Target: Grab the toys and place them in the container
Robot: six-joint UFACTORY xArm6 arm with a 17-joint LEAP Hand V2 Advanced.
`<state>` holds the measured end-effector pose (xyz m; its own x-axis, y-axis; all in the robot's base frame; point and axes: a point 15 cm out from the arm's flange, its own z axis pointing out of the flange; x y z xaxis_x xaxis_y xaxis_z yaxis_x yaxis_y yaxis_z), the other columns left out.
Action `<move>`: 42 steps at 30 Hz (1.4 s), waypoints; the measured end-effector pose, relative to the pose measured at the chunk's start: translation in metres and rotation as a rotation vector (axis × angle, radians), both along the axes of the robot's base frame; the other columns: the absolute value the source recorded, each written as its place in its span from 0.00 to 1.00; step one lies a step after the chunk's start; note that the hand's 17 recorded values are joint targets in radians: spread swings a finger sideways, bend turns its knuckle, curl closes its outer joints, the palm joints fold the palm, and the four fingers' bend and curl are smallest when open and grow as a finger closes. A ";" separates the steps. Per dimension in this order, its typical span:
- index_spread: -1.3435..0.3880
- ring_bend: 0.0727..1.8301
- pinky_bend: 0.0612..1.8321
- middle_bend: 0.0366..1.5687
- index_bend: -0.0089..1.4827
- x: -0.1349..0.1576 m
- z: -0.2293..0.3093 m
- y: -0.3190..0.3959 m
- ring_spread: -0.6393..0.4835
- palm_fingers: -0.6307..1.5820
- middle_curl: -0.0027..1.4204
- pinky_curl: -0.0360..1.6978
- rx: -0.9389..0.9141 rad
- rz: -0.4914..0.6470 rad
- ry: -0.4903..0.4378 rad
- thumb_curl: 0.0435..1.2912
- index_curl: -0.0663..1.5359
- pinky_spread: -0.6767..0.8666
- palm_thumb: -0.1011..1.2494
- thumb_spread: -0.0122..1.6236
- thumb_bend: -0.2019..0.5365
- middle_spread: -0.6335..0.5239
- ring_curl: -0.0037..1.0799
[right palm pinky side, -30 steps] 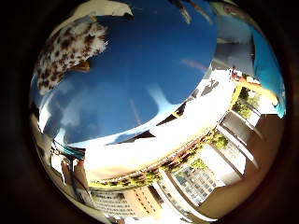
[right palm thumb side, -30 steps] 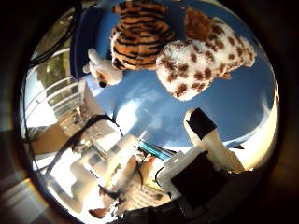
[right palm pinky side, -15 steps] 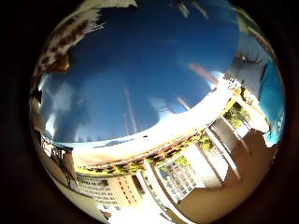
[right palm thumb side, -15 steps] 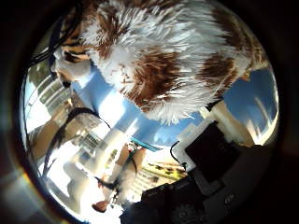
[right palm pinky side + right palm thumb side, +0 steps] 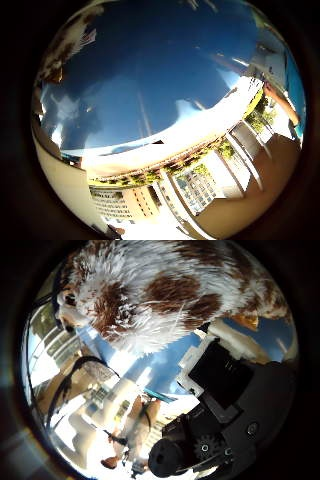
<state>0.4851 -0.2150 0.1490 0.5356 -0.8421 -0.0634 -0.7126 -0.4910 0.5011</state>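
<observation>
A white plush toy with brown spots (image 5: 165, 290) lies on the blue surface (image 5: 160, 80) and fills much of the right thumb side palm view, so it is very close under the palm. A small white plush (image 5: 62, 285) peeks out beside it, mostly hidden. My hand (image 5: 225, 405) shows as black and white parts right beside the spotted plush. In the right little finger side palm view a bit of the spotted plush (image 5: 62, 52) shows at the edge of the blue surface.
The blue surface ends at a pale edge (image 5: 190, 135). Beyond it are white railings (image 5: 50, 345) and buildings (image 5: 150, 195) in an outdoor setting.
The hand has come down onto the spotted plush: a second ago several toys showed at a distance. The hand's black and white parts now reach further into the thumb side view.
</observation>
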 end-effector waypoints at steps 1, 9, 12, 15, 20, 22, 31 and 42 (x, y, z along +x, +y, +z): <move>0.32 0.65 0.60 0.58 0.20 -0.001 0.007 0.005 0.53 0.78 0.61 0.21 0.027 -0.002 -0.009 0.42 0.23 0.61 0.83 0.61 0.28 0.28 0.70; 0.20 0.71 0.77 0.64 0.32 -0.035 0.080 0.016 0.49 0.72 0.73 0.31 0.064 -0.029 0.030 0.49 0.29 0.57 0.85 0.64 0.27 0.26 0.77; 0.17 0.73 0.81 0.67 0.36 -0.043 0.116 0.026 0.47 0.69 0.77 0.35 0.066 -0.026 0.004 0.52 0.33 0.56 0.86 0.65 0.27 0.25 0.79; 0.13 0.76 0.84 0.69 0.39 -0.047 0.149 0.041 0.46 0.67 0.80 0.37 0.064 -0.011 -0.033 0.54 0.38 0.54 0.85 0.66 0.26 0.25 0.81; 0.10 0.79 0.87 0.73 0.42 -0.048 0.205 0.088 0.46 0.64 0.84 0.41 0.070 0.064 -0.132 0.57 0.46 0.53 0.83 0.66 0.26 0.25 0.82; 0.08 0.81 0.88 0.74 0.43 -0.047 0.220 0.114 0.45 0.62 0.85 0.43 0.108 0.089 -0.177 0.59 0.51 0.52 0.83 0.67 0.26 0.26 0.83; 0.05 0.85 0.92 0.79 0.42 -0.059 0.273 0.297 0.45 0.60 0.87 0.48 0.391 0.079 -0.325 0.63 0.65 0.51 0.82 0.66 0.25 0.27 0.83; 0.03 0.88 0.93 0.81 0.41 -0.038 0.236 0.473 0.45 0.59 0.87 0.51 0.431 -0.014 -0.407 0.67 0.79 0.51 0.80 0.65 0.25 0.28 0.82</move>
